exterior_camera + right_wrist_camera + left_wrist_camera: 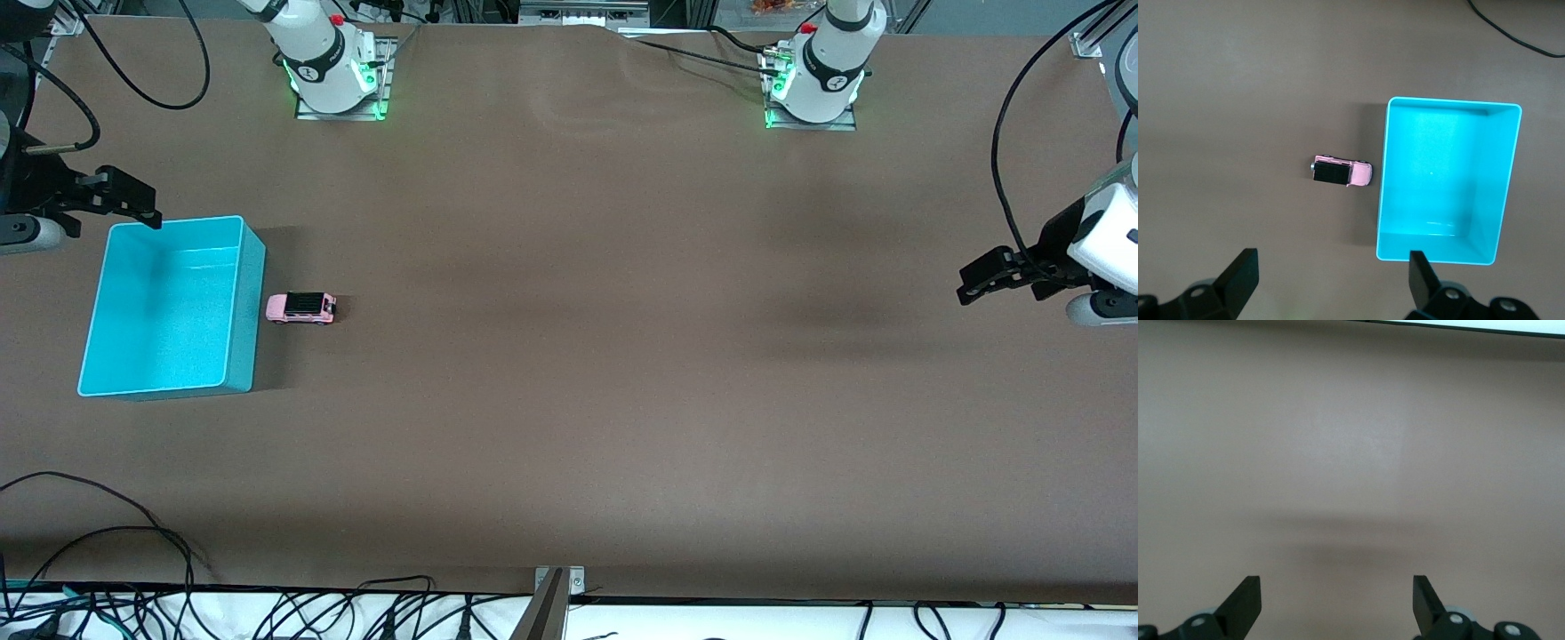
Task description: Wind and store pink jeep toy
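**Both arms wait, jeep on the table**

The brown table (569, 400) fills the front view; cables trail along its near edge. Only the right wrist view looks straight down into the turquoise bin (1498, 133). The pink jeep toy (301, 308) stands on the table just beside the bin, toward the right arm's end. The right gripper (133, 206) hangs over the bin's corner, fingers apart. The left gripper (982, 283), partly cut off, waits over bare table, fingers apart.
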Controlling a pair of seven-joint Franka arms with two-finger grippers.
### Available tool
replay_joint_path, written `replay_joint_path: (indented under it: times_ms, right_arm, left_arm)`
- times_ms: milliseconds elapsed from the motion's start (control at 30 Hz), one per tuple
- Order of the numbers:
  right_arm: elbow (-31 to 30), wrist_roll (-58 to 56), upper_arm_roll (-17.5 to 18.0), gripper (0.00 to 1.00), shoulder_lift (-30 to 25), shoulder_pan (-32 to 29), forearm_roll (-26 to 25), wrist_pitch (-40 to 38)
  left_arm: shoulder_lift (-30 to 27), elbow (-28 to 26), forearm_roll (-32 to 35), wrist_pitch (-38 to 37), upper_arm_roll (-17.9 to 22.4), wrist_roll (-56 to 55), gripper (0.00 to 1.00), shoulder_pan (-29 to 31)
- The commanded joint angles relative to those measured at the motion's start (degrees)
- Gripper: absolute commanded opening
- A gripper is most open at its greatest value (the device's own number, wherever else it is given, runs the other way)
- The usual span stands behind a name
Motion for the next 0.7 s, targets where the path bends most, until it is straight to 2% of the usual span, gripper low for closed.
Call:
replay_joint_path:
  times_ms: [0, 167, 300, 667]
  right_arm:
    - [0.8, 0.4, -0.2, 1.0, 0.1, -0.2, 1.3, -1.1]
    - [0.8, -0.3, -0.7, 1.0, 0.6, -0.9, 3.4, -1.1]
    - [0.5, 0.4, -0.4, 1.0, 0.5, -0.5, 3.3, -1.2]
    - [0.1, 3.4, -0.1, 1.0, 1.1, -0.4, 3.1, -2.8]
  left_arm:
    - [-2.2, -2.0, -1.4, -0.4, 4.2, 0.6, 1.0, -4.5]
    - [-2.9, -2.5, -1.7, -0.4, 4.1, 0.6, 1.0, -4.1]
    - [-2.9, -2.4, -3.8, -0.5, 4.2, 0.6, 1.0, -3.4]
    - [-2.6, -2.4, -3.8, -0.5, 4.2, 0.7, 1.0, -3.3]
